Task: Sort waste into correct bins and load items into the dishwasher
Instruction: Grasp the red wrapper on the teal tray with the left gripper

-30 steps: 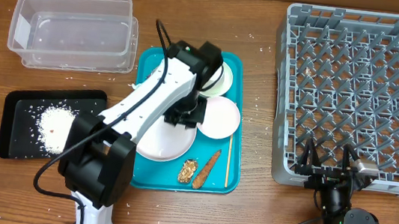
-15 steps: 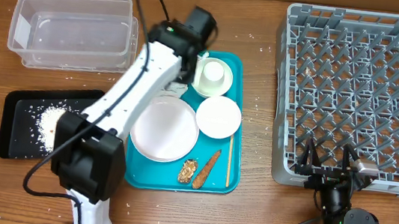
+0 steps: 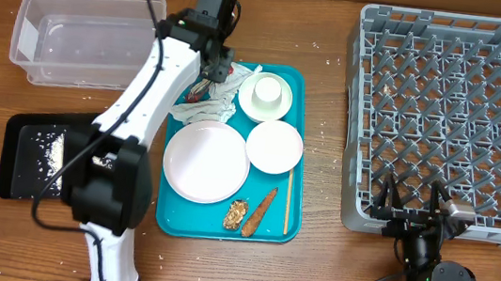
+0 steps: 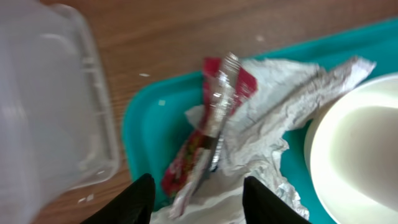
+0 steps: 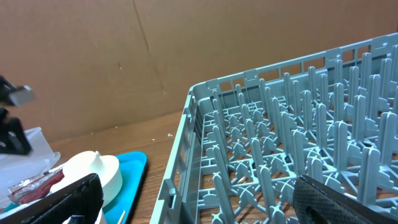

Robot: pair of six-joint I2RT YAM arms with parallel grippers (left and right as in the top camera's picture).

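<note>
- The left arm has swung in the last second from above the dishes at mid-tray to the back-left corner of the teal tray, just beside the clear tub.
- The left fingers stand spread apart and hold nothing. The wrapper lies between and beyond them, on a crumpled napkin on the teal tray.
- Judgement: the wrapper is the next waste to be picked. The foil is thin and may slip, or the napkin may be pinched with it.
- The black tray holds white scraps and is partly hidden by the arm.
- The carrot stick and brown scrap lie at the tray's front.
- The plate, bowl and cup are on the tray. The rack is empty, so loading has not begun.
- The right fingers are wide apart and empty, high at the rack's front edge above the tabletop.
</note>
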